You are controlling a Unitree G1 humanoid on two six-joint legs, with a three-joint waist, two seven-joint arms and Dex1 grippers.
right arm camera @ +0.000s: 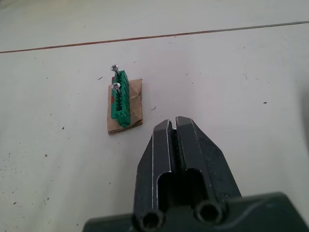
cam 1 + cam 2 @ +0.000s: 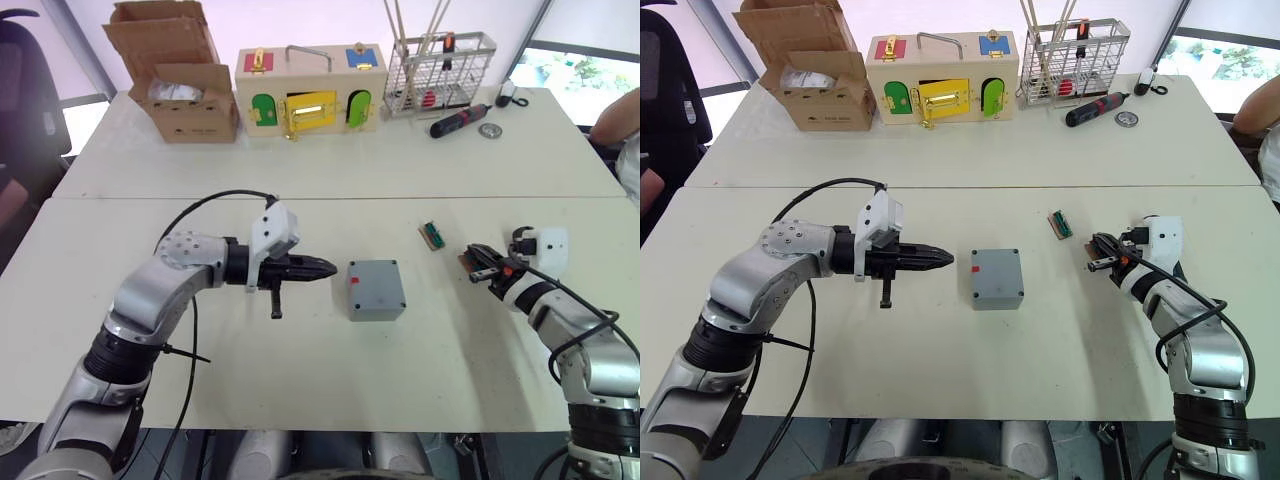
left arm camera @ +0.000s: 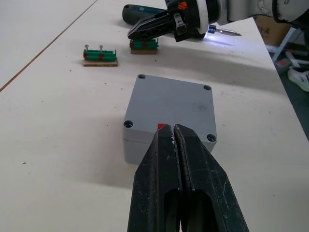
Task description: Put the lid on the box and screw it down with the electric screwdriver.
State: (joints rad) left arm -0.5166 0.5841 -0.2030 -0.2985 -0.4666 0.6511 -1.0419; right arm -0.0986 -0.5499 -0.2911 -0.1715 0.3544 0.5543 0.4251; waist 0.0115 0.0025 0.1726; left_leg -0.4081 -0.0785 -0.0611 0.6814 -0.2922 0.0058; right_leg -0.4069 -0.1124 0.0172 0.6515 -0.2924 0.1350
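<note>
Black and pressed together, the two fingers of the left gripper (image 2: pixel 322 267) hold nothing. They sit just left of the middle of the head view, pointing at the small grey square plastic box (image 2: pixel 376 290), which is close beside them in the middle. Its flat grey lid (image 3: pixel 174 103) is already on top. The right gripper (image 2: pixel 481 262), at the right side, is also closed and empty. The dark blue-black electric screwdriver (image 3: pixel 145 11) lies at the top of the left wrist view, not picked up. I think the screwing is still left.

Two white tables (image 2: pixel 300 170) abutted; bright window (image 2: pixel 585 75) behind.
</note>
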